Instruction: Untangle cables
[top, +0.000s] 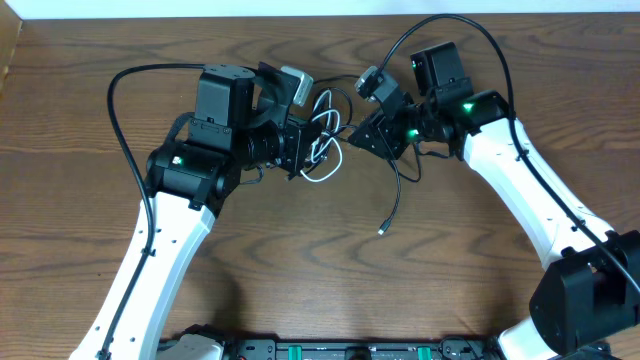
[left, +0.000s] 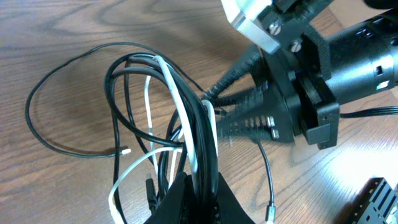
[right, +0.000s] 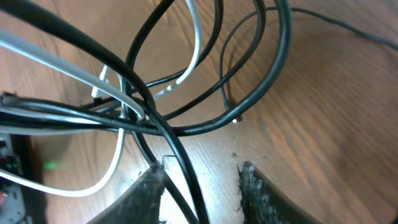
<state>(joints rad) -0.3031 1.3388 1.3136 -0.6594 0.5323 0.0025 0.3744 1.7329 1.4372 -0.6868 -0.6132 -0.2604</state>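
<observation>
Black and white cables (top: 325, 145) hang bunched over the far middle of the counter (top: 300, 270), between the two arms. The left pincer (left: 198, 182) is clamped on the bundle, probably to anchor it so single cords can be drawn away. The right pincer (right: 202, 173) stands apart, with a black strand (right: 177, 155) crossing between its fingers (right: 149, 193); it seems to be lining up to take that one. One plug end (top: 383, 229) trails nearer on the wood.
</observation>
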